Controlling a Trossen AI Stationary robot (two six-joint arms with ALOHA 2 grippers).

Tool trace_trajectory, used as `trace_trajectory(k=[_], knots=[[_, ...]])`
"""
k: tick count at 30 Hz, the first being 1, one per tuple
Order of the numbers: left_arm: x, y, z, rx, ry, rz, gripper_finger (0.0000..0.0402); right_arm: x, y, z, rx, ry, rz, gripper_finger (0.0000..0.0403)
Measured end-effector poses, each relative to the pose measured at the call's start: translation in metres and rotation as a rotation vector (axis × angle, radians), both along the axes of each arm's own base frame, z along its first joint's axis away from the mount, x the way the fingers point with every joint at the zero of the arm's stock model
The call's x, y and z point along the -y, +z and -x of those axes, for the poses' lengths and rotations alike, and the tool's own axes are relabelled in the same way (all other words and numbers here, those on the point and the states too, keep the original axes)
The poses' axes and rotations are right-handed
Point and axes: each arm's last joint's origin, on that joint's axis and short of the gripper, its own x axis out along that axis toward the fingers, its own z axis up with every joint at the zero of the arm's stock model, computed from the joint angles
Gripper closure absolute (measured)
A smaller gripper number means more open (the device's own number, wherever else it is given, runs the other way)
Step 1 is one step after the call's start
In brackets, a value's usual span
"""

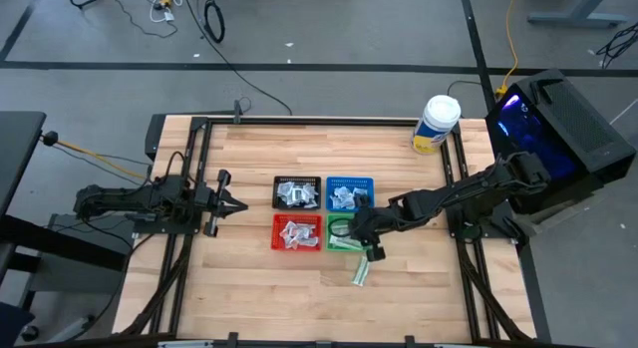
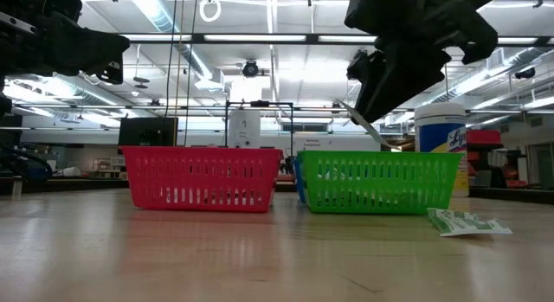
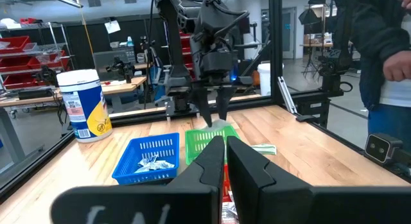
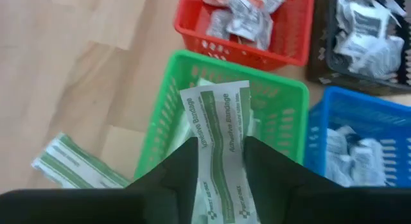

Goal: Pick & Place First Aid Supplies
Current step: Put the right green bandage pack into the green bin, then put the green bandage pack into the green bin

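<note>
My right gripper hangs over the green tray, opening around a long white-and-green bandage packet. In the low view that packet shows as a thin strip slanting down from the gripper above the green tray. A second white-and-green packet lies flat on the table near the tray's front right corner. The red, black and blue trays hold small packets. My left gripper waits shut at the table's left, pointing level. My right gripper has the packet between its two fingers, which stand at its two long edges and point across its flat face. The fingers slant down from the table's right. The packet's free end sticks out past the fingertips, clear above the green tray.
A big white jar with a yellow label stands at the far right of the table. The four trays sit in a block at the table's middle. Bare wood lies left of the trays and along the near edge. A person stands beyond the table.
</note>
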Motion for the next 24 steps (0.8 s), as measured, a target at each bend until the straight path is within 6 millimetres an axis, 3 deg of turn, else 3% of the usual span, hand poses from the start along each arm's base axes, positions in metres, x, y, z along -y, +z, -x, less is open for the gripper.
trace_trajectory(k=[13,19,24], knots=[[0.0,0.0,0.0,0.0,0.0,0.0,0.0376,0.001,-0.002,0.002,-0.028,0.004,0.026,0.0127],[0.0,0.0,0.0,0.0,0.0,0.0,0.0376,-0.007,-0.002,0.004,-0.027,0.087,0.046,0.01],[0.0,0.0,0.0,0.0,0.0,0.0,0.0376,-0.02,-0.001,0.006,0.003,0.315,0.142,0.01]])
